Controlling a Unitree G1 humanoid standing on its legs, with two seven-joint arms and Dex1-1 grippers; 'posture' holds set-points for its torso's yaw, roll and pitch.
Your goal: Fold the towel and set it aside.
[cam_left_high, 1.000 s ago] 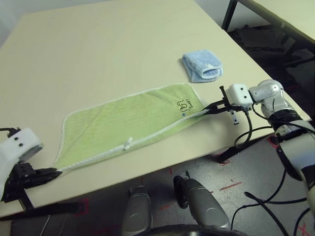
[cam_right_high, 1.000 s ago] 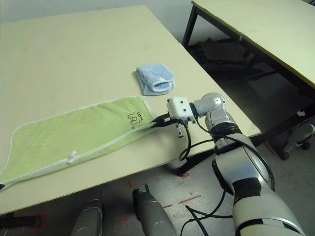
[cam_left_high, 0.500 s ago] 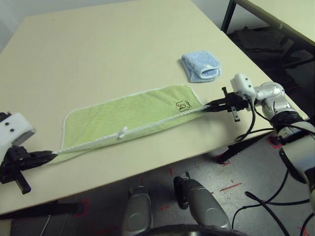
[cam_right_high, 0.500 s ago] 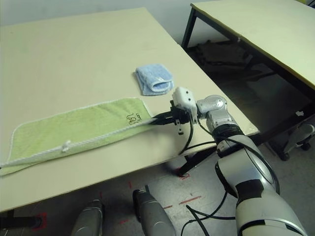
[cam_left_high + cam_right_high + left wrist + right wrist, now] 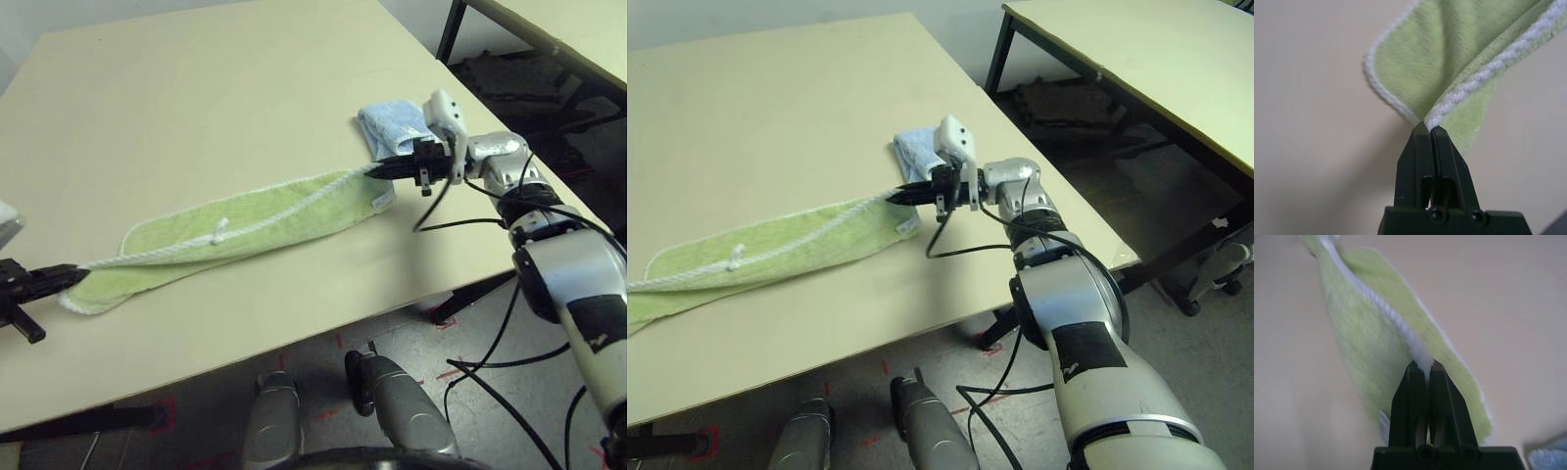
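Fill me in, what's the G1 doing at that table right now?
It is mid-fold on the light green towel. The left gripper is shut on the white-edged corner at one end, and the right gripper is shut on the corner at the other end. That near edge is lifted off the table and stretched between them, while the rest of the towel lies on the tabletop. A folded light blue cloth sits just behind the right gripper, untouched.

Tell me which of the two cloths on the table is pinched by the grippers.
The light green towel: the left gripper and right gripper each clamp its white edging. The smaller blue cloth lies folded and untouched.
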